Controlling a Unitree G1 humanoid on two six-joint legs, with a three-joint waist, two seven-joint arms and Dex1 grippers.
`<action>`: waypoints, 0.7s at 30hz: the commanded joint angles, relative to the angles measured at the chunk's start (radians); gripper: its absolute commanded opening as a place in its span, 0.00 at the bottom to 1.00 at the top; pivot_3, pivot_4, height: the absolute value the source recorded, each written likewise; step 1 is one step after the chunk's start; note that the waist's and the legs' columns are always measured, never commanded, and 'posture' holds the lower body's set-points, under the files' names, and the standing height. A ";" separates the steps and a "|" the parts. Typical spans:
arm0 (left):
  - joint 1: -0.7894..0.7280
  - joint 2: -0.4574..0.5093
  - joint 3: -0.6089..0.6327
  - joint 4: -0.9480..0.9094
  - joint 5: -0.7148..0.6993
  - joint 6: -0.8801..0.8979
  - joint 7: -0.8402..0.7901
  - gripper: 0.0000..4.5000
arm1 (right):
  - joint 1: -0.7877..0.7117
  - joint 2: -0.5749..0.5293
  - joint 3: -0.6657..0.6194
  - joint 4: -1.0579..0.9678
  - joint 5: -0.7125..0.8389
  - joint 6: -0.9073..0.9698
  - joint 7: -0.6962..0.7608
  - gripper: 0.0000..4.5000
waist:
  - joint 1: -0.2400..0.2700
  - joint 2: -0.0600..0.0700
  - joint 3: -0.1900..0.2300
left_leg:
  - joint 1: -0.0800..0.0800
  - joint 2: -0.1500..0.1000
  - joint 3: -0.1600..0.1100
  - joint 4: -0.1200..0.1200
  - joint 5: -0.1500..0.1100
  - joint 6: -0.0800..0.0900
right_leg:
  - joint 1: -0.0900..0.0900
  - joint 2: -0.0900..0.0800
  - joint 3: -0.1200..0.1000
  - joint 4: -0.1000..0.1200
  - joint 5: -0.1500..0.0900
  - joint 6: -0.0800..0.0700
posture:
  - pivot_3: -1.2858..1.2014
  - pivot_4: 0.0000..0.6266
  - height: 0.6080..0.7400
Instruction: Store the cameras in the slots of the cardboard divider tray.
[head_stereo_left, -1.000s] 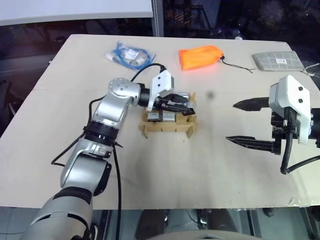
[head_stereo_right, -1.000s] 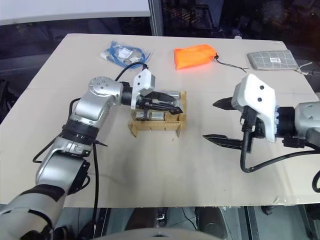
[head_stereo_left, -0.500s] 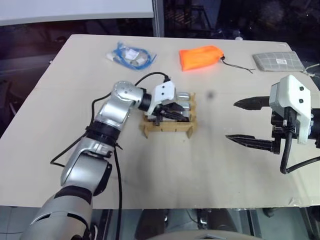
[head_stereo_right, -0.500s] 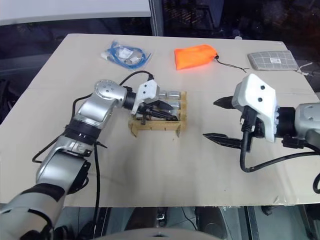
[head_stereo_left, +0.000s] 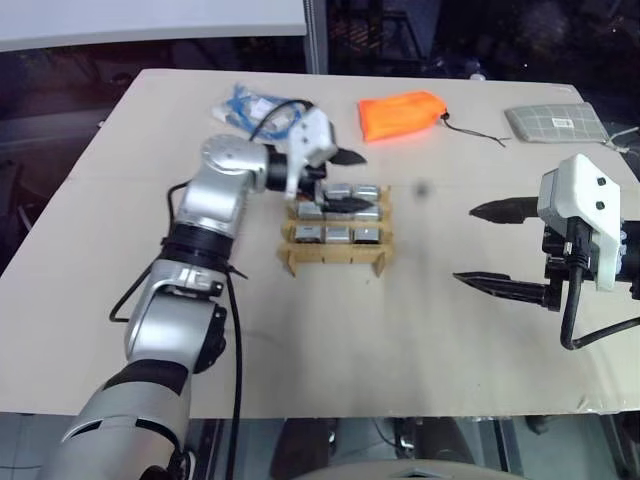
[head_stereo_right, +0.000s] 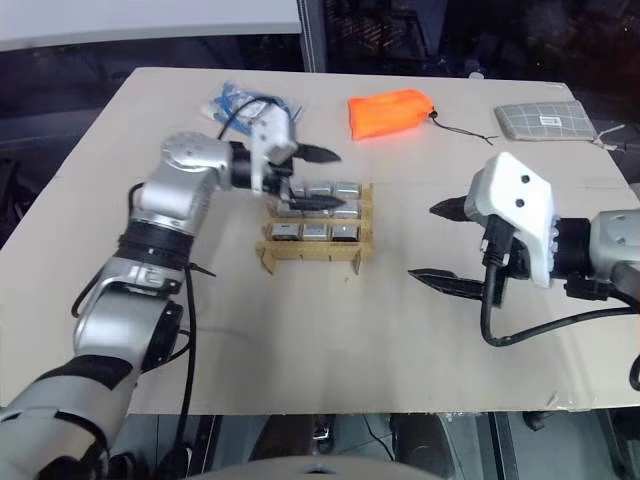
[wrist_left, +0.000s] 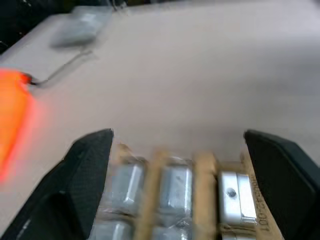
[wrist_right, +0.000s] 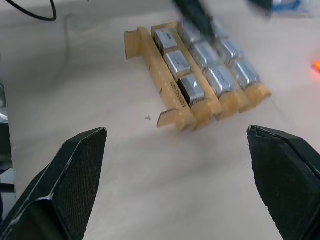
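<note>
The cardboard divider tray (head_stereo_left: 335, 258) stands mid-table with several silver-grey cameras (head_stereo_left: 338, 234) sitting in its slots. My left gripper (head_stereo_left: 346, 180) hovers open and empty just above the tray's far rows, one finger over the table behind it and one over the back cameras. In the left wrist view its fingers (wrist_left: 85, 175) spread wide around the cameras (wrist_left: 175, 182) below. To the right of the tray, well clear of it, my right gripper (head_stereo_left: 482, 247) is open with nothing in it. The right wrist view looks along it at the tray (wrist_right: 165, 85).
An orange pouch (head_stereo_left: 400, 113) lies behind the tray, a grey checked pouch (head_stereo_left: 555, 122) at the far right corner, and a clear bag with a blue cable (head_stereo_left: 262, 108) at the far left. Bare table lies in front of the tray.
My left gripper was shut low over the tray's cameras; it has now opened and risen up and away toward the far left. The right gripper has stayed put.
</note>
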 joint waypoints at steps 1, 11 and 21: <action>0.100 0.078 0.138 -0.165 -0.123 0.053 -0.006 0.99 | 0.062 0.051 -0.081 0.016 -0.031 -0.079 -0.016 1.00 | -0.005 0.000 0.000 | 0.000 0.001 0.000 0.000 0.000 0.000 | 0.000 0.000 0.000 0.000 0.000 0.000 | 0.52 0.24 1.00; 0.893 0.247 0.450 -0.645 -0.219 0.209 0.149 0.99 | 0.473 0.284 -0.102 0.130 -0.326 -0.429 0.015 1.00 | -0.011 -0.001 -0.002 | 0.003 0.001 0.000 -0.001 0.000 -0.001 | 0.003 -0.002 -0.001 -0.001 0.000 0.000 | 0.52 0.24 1.00; 1.279 0.060 0.444 -0.828 -0.165 -0.001 0.306 0.99 | 0.760 0.481 -0.124 0.411 -0.462 -0.858 0.213 1.00 | 0.005 0.000 -0.004 | 0.021 0.001 -0.001 -0.002 -0.002 0.003 | 0.020 -0.005 -0.003 -0.001 -0.003 -0.004 | 0.52 0.24 1.00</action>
